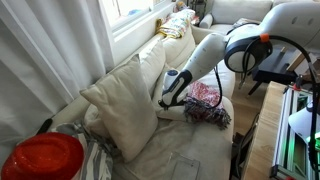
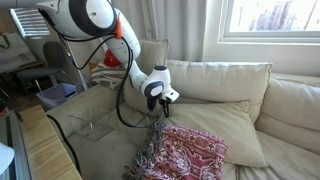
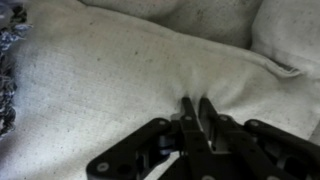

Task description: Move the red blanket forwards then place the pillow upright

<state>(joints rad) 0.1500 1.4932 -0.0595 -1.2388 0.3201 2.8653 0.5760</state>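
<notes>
A cream pillow (image 2: 235, 115) lies flat on the sofa seat; in the wrist view (image 3: 120, 65) it fills most of the picture. The red patterned blanket (image 2: 185, 152) lies on the pillow's front part and stops short of the seat edge. It also shows in an exterior view (image 1: 205, 103), and its fringe is at the left edge of the wrist view (image 3: 8, 55). My gripper (image 2: 162, 104) is at the pillow's end, beside the blanket. Its fingers (image 3: 198, 103) are pressed together on a fold of the pillow's cloth. It also shows in an exterior view (image 1: 168, 100).
Cream back cushions (image 2: 215, 78) line the sofa under a window. A large loose cushion (image 1: 125, 100) leans upright at the sofa's near end. A red round object (image 1: 42, 157) is in the foreground. A clear plastic piece (image 2: 95, 122) lies on the seat.
</notes>
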